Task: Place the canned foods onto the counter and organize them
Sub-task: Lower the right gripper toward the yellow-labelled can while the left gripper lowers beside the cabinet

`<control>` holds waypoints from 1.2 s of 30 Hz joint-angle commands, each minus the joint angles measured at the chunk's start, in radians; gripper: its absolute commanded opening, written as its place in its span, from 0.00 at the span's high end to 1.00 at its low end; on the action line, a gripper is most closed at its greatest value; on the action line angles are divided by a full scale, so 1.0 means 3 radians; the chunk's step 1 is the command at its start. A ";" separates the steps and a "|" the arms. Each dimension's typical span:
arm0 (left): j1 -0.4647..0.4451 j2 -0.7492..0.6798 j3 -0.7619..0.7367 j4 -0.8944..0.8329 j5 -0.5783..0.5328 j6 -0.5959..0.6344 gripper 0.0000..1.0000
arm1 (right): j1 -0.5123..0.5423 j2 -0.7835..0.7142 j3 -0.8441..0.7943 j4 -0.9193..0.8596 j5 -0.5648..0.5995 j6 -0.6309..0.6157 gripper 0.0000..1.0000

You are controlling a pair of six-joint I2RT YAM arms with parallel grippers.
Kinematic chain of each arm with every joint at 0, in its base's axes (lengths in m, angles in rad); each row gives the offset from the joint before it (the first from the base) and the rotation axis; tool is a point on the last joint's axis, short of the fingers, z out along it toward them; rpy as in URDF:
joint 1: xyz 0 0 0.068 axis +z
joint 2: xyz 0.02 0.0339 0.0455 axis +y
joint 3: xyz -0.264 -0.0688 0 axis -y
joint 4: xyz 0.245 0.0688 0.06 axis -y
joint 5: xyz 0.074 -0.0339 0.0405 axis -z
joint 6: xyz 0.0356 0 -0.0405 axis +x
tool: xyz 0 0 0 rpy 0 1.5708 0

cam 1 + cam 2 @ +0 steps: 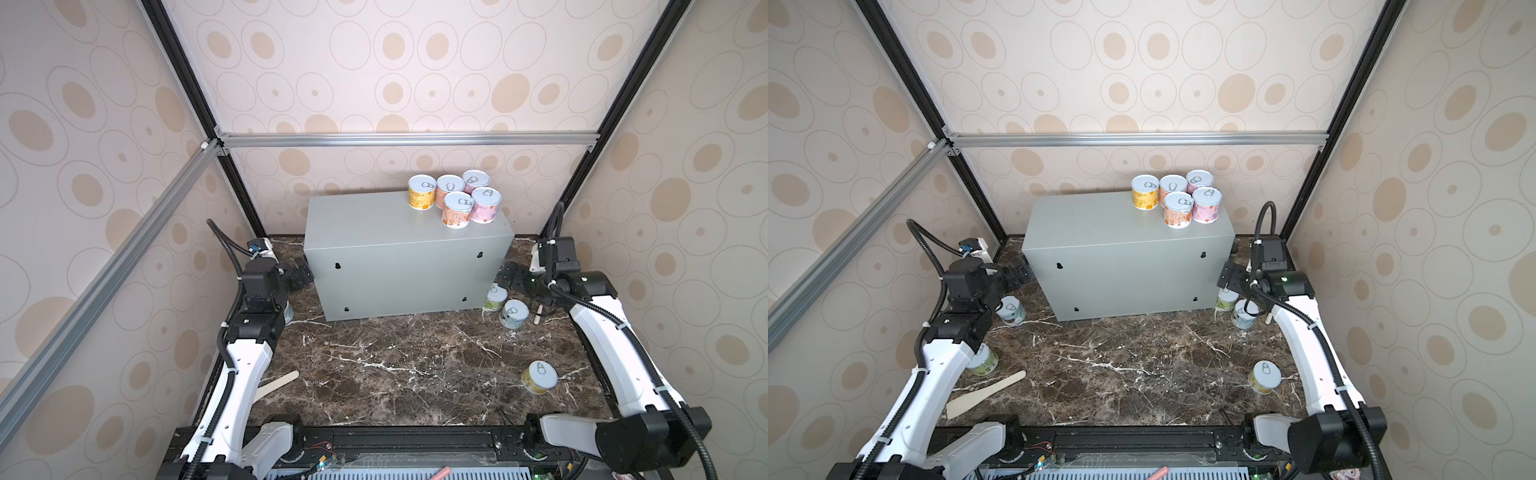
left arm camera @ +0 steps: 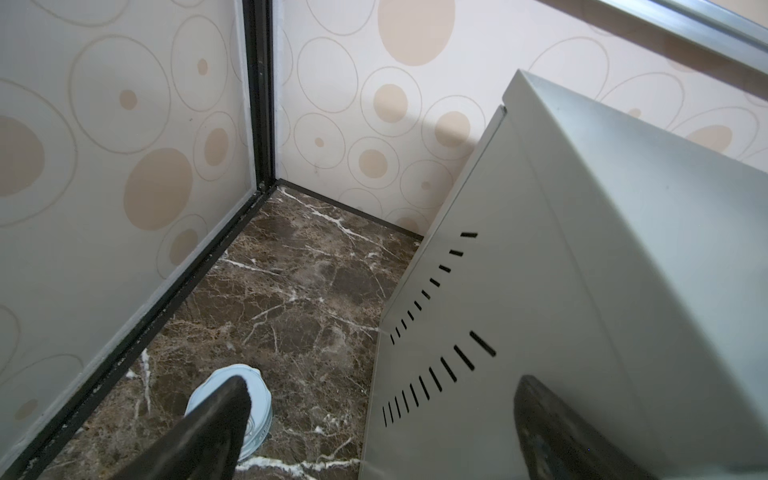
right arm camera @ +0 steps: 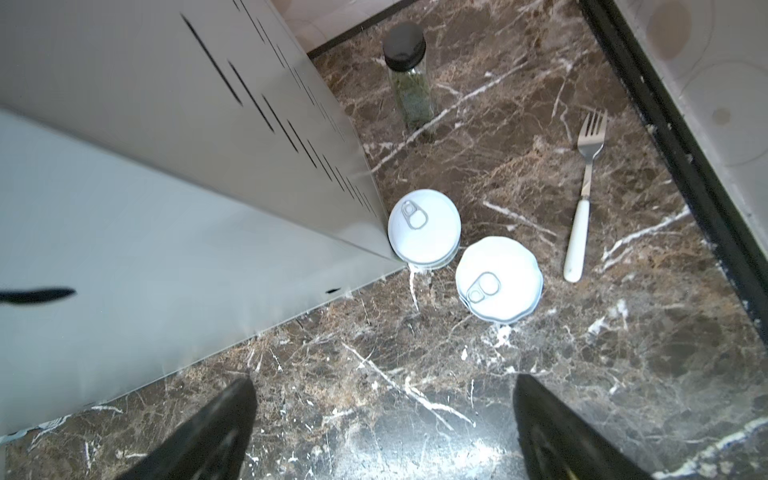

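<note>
Flanking the bench (image 1: pixel 395 232), your left hand (image 2: pixel 382 382) and right hand (image 3: pixel 384 380) gaped wide, empty; two tins (image 3: pixel 424 226) stood before the right.

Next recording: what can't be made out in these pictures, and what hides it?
Can on the left: in a top view only a sliver shows past the left arm.
Fork: in a top view only the handle end shows; the right arm covers the rest.
Cans on the counter: label print too small to read.
Pink object: in both top views, cut off by the bottom edge.
</note>
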 commanded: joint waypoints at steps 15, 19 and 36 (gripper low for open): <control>-0.0116 -0.0677 -0.0867 -0.0072 0.0414 -0.0217 0.01 | -0.0013 -0.0715 -0.1025 -0.0136 0.0269 0.0504 0.01; -0.0119 -0.0843 -0.1117 -0.0022 0.0427 -0.0306 0.01 | -0.0013 -0.0958 -0.1288 -0.0184 0.0536 0.0645 0.01; -0.0169 -0.1220 -0.1928 0.0661 0.0949 -0.0831 0.01 | -0.0030 -0.1261 -0.1802 -0.0577 0.1408 0.1322 0.01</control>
